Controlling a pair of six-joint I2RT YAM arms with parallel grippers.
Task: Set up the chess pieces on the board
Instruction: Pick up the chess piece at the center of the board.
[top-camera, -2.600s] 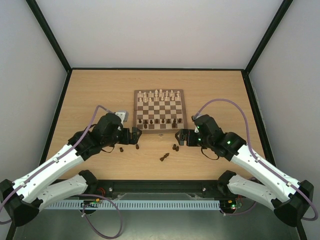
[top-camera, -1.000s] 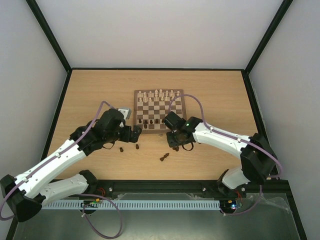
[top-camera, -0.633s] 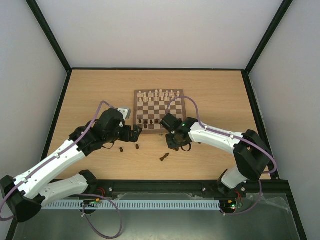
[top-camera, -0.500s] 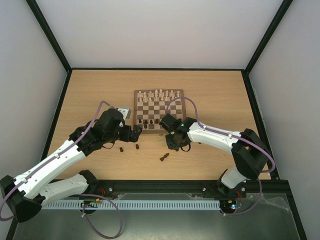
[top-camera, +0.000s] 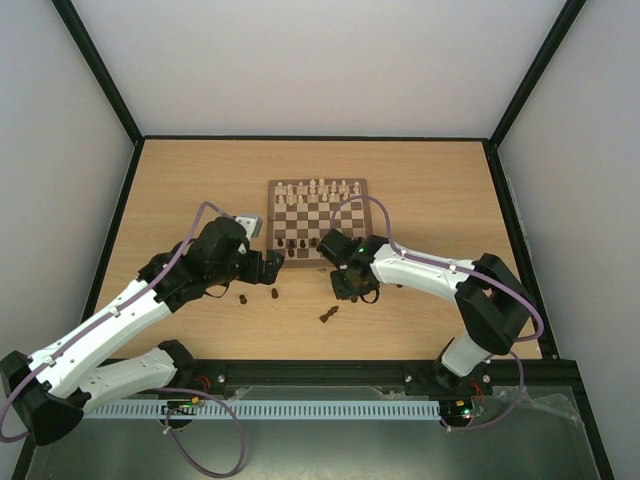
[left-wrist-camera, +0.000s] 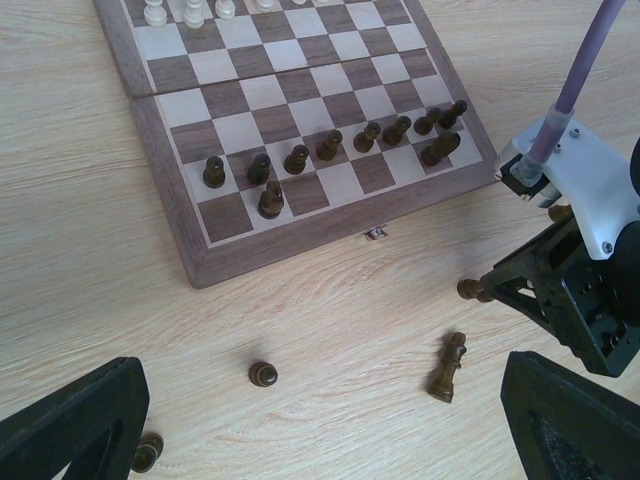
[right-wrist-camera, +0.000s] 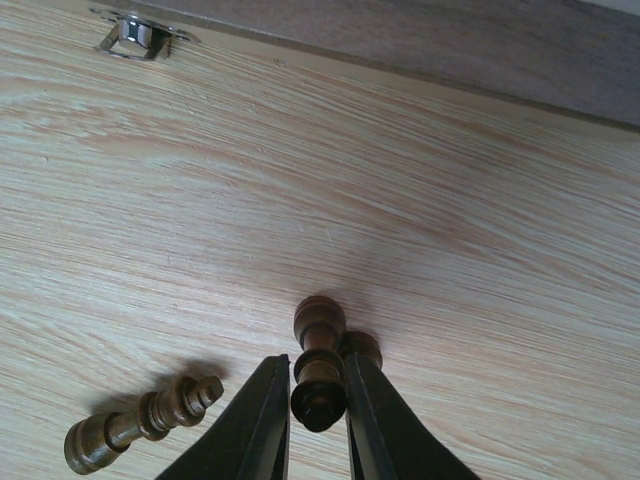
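Observation:
The board (top-camera: 370, 215) lies mid-table, with cream chess pieces (top-camera: 315, 190) along its far rows and dark ones (left-wrist-camera: 300, 158) near its front edge. My right gripper (right-wrist-camera: 318, 375) is low over the table just in front of the board, shut on an upright dark chess piece (right-wrist-camera: 320, 350). A second dark piece (right-wrist-camera: 362, 347) stands right behind it and another lies toppled (right-wrist-camera: 140, 420) to the left. My left gripper (left-wrist-camera: 320, 440) is open above two loose dark pieces (left-wrist-camera: 262, 374) (left-wrist-camera: 146, 452), touching neither. A dark king (left-wrist-camera: 447, 366) lies on its side between the arms.
The board's metal latch (right-wrist-camera: 140, 32) sits on its front edge (right-wrist-camera: 400, 35), close to my right gripper. The right arm (top-camera: 430, 270) reaches leftward across the table in front of the board. Black frame rails (top-camera: 310, 137) border the tabletop.
My right arm has swung left from beside the board to its front edge. Its jaws have closed on a dark piece. The left arm has barely moved and stays open.

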